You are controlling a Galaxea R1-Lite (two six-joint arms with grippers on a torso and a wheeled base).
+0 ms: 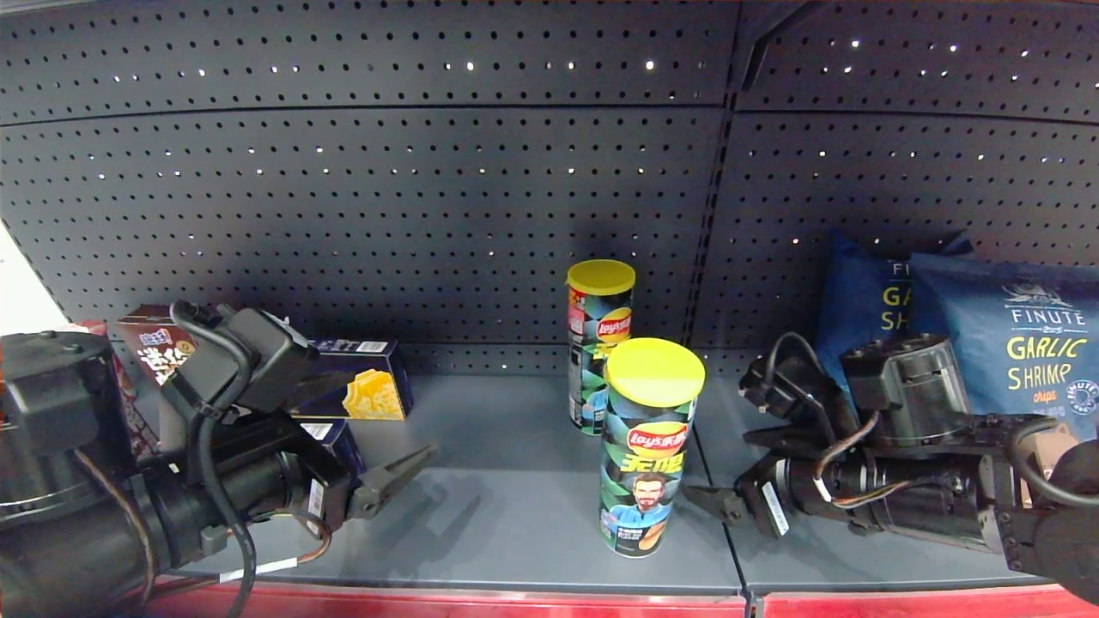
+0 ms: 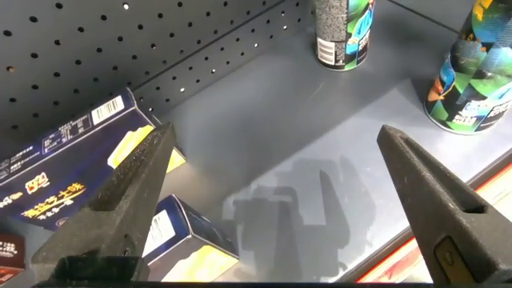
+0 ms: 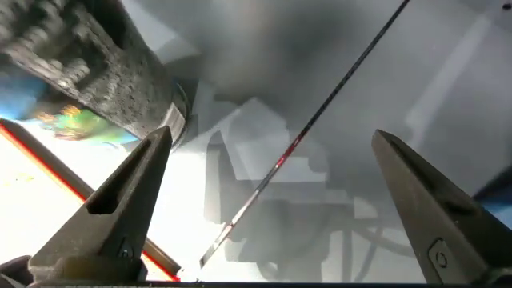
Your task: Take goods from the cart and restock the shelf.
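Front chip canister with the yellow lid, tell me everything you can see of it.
The front chip canister is a tall tube, seemingly cardboard, printed green and black with a red-yellow logo and a pictured figure. It is capped by a flat yellow plastic lid. It stands upright on the grey shelf, ahead of a matching rear canister. The open right gripper sits close beside its base.

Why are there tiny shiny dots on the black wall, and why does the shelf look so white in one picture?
Head view: the dots are likely light shining through holes in the pegboard wall, whose straight seams look bent by the lens. Right wrist view: strong glare bleaches the shelf floor near the chip can.
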